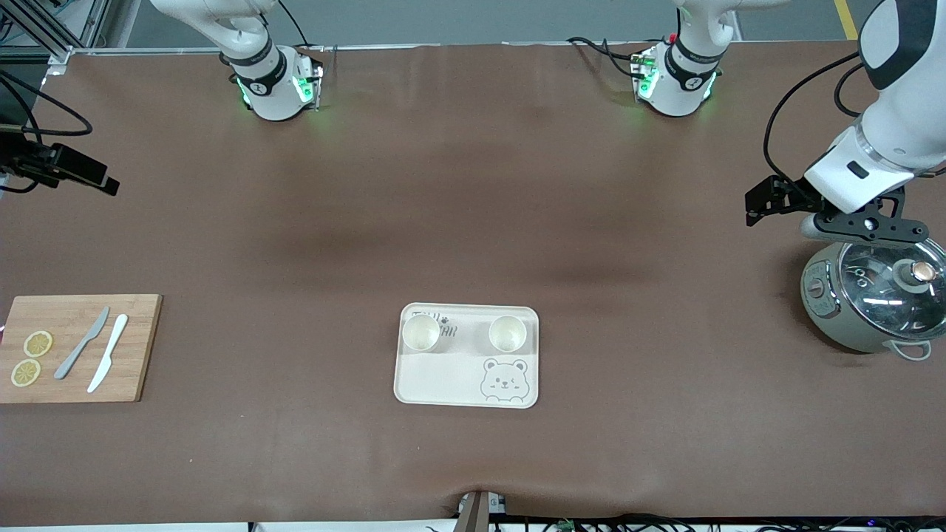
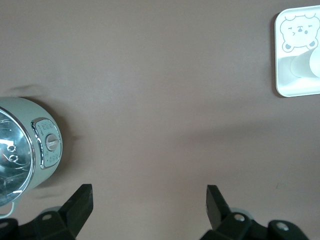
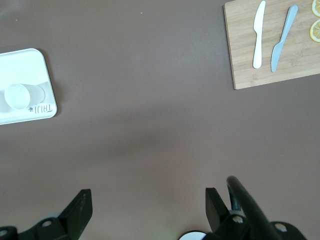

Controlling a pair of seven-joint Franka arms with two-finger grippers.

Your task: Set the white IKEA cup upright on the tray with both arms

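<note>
Both cups stand upright on the tray at lower centre, well apart from the open left tool and open right tool.

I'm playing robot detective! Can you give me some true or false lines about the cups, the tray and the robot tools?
1. Two white cups stand upright on the tray. True: one cup, the other cup.
2. The left tool holds a cup. False: it is open and empty, over the table beside the cooker.
3. The right tool is open. True.
4. The knives lie on the tray. False: the grey knife and white knife lie on the cutting board.
5. A bear is drawn on the tray. True.
</note>
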